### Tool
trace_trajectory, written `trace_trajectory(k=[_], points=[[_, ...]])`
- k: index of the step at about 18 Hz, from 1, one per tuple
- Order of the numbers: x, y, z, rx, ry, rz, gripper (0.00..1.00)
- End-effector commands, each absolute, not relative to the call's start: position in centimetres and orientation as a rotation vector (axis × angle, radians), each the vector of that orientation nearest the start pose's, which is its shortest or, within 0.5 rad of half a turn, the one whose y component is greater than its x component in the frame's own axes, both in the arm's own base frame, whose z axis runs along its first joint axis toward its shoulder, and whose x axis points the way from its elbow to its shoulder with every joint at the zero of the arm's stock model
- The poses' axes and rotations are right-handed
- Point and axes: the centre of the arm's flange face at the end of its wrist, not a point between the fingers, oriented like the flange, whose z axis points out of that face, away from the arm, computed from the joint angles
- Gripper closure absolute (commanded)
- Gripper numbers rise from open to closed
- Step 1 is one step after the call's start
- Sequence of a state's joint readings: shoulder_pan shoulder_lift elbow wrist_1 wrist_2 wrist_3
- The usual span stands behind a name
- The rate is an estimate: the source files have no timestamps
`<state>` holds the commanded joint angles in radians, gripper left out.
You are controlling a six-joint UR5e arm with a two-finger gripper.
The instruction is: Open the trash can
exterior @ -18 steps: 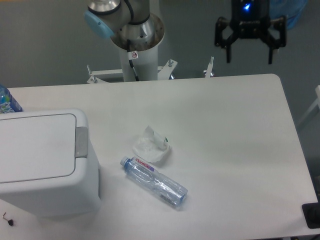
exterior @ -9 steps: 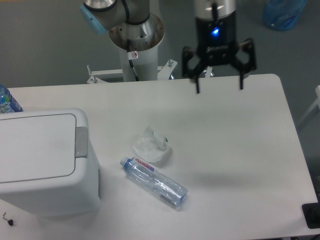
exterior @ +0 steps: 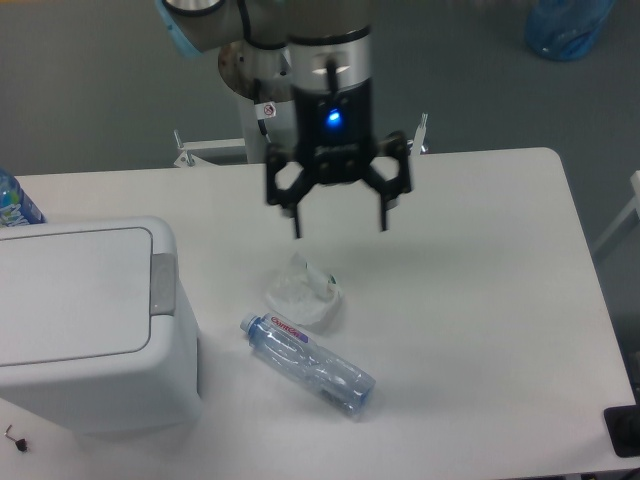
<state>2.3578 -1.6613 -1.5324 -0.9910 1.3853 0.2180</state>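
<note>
The trash can [exterior: 85, 320] is a large white bin at the left of the table, its flat lid down and a small grey push tab [exterior: 162, 283] on the lid's right edge. My gripper [exterior: 340, 227] hangs open above the table's middle, fingers pointing down, well to the right of the can and high above a crumpled white wrapper. Nothing is between its fingers.
A crumpled white wrapper [exterior: 304, 290] lies mid-table, with a clear plastic bottle [exterior: 307, 364] lying on its side just in front of it. A blue-capped bottle [exterior: 15, 202] peeks in at the far left edge. The robot base [exterior: 270, 85] stands behind the table.
The gripper has swept from the far right back corner leftward and toward the table's middle, at about the same height as before. It stays open. The can, bottle and wrapper have not moved.
</note>
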Motion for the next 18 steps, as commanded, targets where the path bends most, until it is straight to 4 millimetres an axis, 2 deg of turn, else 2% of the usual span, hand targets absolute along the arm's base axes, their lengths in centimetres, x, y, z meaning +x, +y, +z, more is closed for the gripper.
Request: trace_trajectory(k=[8, 18], points=[[-25.9, 54.2, 50.5, -2.557, -0.600, 0.056, 0.00], [-24.3, 55.4, 49.8, -2.577, -0.563, 0.037, 0.00]])
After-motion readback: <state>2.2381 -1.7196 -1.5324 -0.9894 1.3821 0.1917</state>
